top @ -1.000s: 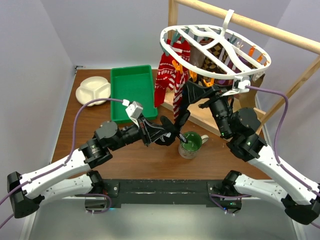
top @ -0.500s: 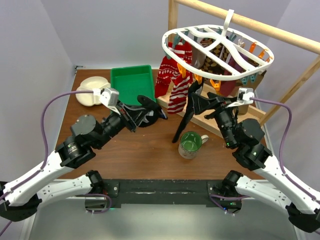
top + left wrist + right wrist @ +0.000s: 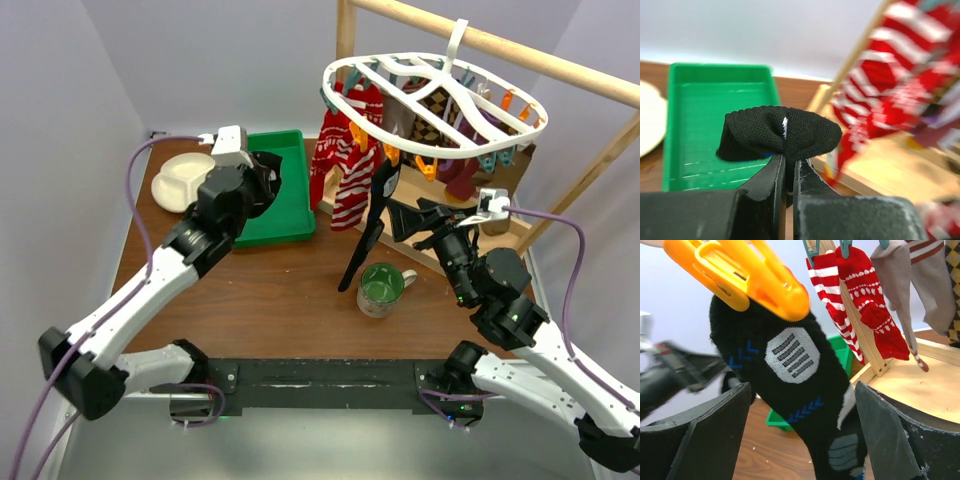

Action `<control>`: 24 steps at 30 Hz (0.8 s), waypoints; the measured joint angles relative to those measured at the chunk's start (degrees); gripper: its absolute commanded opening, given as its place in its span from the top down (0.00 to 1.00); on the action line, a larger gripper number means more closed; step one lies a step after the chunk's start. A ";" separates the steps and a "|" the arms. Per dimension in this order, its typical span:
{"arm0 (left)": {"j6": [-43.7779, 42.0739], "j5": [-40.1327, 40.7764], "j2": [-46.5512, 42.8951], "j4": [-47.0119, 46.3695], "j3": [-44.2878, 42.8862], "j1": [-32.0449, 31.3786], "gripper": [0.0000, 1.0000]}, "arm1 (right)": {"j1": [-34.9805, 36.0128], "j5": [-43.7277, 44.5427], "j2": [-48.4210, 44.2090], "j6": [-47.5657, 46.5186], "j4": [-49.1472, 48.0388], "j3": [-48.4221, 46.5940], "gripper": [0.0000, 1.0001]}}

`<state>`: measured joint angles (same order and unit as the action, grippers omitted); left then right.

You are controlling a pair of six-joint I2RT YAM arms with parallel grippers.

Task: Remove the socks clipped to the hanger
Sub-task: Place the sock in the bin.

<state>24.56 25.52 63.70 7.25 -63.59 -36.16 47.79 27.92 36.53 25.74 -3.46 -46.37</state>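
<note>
The left tool, clamped on a balled black sock, has travelled from beside the mug to above the green tray. Open counter lies in front of the tray. The right tool stands apart, flanking the long black sock that hangs from an orange clip on the hanger above.

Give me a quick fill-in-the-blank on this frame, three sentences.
The left gripper, jaws shut, holds a small sock over the ____ tray.
The long black sock hangs from an ____ clip.
The right gripper has its jaws ____ on either side of it.
Missing words: green, orange, open.
</note>
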 measured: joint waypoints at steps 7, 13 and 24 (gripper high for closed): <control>0.55 0.33 13.35 -7.65 0.00 8.85 0.86 | 0.02 -0.24 -0.17 -0.09 1.36 0.00 0.10; 0.59 -5.20 24.70 -14.32 0.00 15.04 0.07 | 0.07 -0.50 0.00 -0.28 3.17 -0.02 0.09; 0.33 -11.58 22.99 -15.08 -2.49 16.87 0.00 | 0.07 -1.27 0.66 -0.37 5.14 -0.04 0.09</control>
<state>24.88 13.93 86.70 -7.84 -66.08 -19.29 47.86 26.65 37.19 25.36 1.67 -46.41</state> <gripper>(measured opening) 0.997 0.913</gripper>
